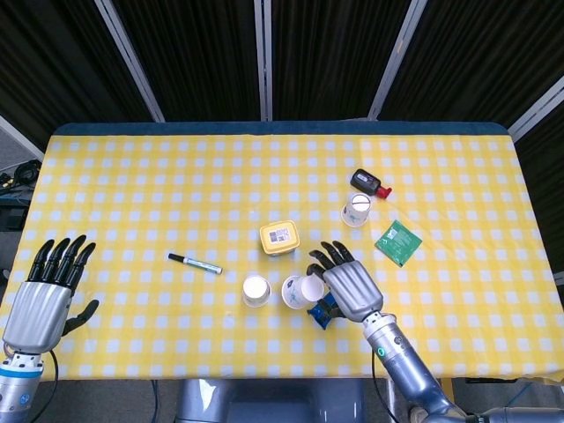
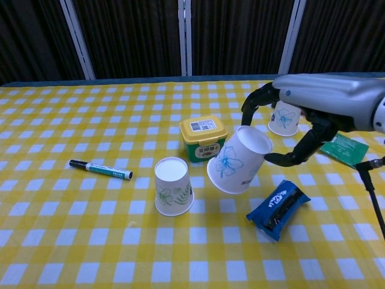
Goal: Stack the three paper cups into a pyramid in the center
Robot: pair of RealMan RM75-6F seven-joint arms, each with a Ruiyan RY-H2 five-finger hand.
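My right hand [image 1: 346, 285] [image 2: 307, 108] holds a white paper cup with a blue flower print [image 2: 239, 159] [image 1: 300, 291], tilted and lifted above the table. That cup hangs just right of an upside-down paper cup with a green leaf print [image 2: 173, 186] [image 1: 256, 290] standing near the table's middle front. A third paper cup [image 2: 284, 118] [image 1: 356, 210] stands upside down at the right rear. My left hand [image 1: 50, 291] is open over the near left corner, holding nothing, and shows only in the head view.
A yellow-lidded tub [image 2: 203, 138] sits behind the two near cups. A blue snack packet [image 2: 278, 209] lies under my right hand. A black marker [image 2: 100, 170] lies to the left, a green sachet [image 2: 340, 148] and a black-and-red object [image 1: 369, 184] to the right.
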